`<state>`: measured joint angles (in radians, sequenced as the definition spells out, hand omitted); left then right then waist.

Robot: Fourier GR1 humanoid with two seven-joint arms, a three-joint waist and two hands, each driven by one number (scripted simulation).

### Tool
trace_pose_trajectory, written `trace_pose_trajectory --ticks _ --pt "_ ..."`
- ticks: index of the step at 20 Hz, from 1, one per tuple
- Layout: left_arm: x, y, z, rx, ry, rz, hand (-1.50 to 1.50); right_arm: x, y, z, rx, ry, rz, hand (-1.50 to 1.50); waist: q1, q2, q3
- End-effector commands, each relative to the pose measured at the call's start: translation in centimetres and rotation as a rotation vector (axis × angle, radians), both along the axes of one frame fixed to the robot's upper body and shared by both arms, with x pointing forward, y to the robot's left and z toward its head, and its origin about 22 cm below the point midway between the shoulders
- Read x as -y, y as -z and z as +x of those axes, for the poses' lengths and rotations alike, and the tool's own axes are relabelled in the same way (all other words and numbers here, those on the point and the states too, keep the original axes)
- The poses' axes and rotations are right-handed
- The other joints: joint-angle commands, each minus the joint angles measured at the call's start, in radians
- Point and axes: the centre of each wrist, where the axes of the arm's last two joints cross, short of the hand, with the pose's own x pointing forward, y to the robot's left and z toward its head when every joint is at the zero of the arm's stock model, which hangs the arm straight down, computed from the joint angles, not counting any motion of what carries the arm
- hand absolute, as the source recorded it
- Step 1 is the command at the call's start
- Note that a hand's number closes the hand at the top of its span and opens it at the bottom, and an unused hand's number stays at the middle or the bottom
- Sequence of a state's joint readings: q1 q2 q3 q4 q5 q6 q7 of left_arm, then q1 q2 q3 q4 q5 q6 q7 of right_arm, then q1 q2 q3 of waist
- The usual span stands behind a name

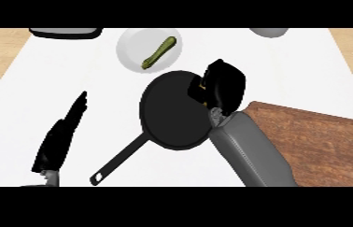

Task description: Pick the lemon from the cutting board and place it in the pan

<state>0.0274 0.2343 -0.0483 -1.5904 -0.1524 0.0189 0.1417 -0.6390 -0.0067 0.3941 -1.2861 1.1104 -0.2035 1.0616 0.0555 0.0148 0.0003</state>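
Note:
A black pan (172,111) lies in the middle of the white counter, its handle (117,161) pointing to the lower left. My right hand (224,83) hovers over the pan's right rim with its fingers curled round the lemon (202,87), of which only a thin yellow sliver shows. A brown wooden cutting board (310,137) lies at the right, under my right forearm. At the lower left my left hand (62,137) is open, fingers straight and pointing up.
A white plate (131,48) with a green vegetable (158,53) on it sits just behind the pan. A dark-rimmed object (66,32) shows at the top left edge and a grey bowl (269,31) at the top right.

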Motion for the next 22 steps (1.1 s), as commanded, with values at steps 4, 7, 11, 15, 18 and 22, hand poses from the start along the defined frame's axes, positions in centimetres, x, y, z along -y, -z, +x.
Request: trace_pose_trajectory --ticks 4,7,11,15,18,22 --pt "0.8 -1.4 0.7 -0.005 0.014 0.013 0.0 -0.1 4.6 4.2 -0.188 0.007 0.027 1.5 0.004 0.001 0.001" --pt "0.2 -0.4 0.6 0.002 0.048 0.0 0.0 1.6 4.1 3.8 -0.185 0.147 0.388 1.5 0.04 0.013 0.003" --pt "1.9 -0.8 0.9 0.011 0.074 -0.012 0.0 2.0 5.0 4.8 -0.171 0.174 0.537 -1.5 0.061 0.019 0.004" --pt "1.0 -0.6 1.4 0.021 0.054 0.016 0.0 1.6 6.0 4.4 0.035 0.139 0.579 -1.5 0.049 0.016 0.003" --pt "2.2 -0.5 0.4 0.019 0.047 -0.009 0.0 1.0 4.6 5.4 0.209 0.161 0.588 -1.5 0.048 0.007 0.003" --pt "0.4 -1.1 0.6 0.009 0.035 0.008 0.0 1.7 5.2 5.5 0.361 0.267 0.642 -1.5 0.027 0.002 0.002"
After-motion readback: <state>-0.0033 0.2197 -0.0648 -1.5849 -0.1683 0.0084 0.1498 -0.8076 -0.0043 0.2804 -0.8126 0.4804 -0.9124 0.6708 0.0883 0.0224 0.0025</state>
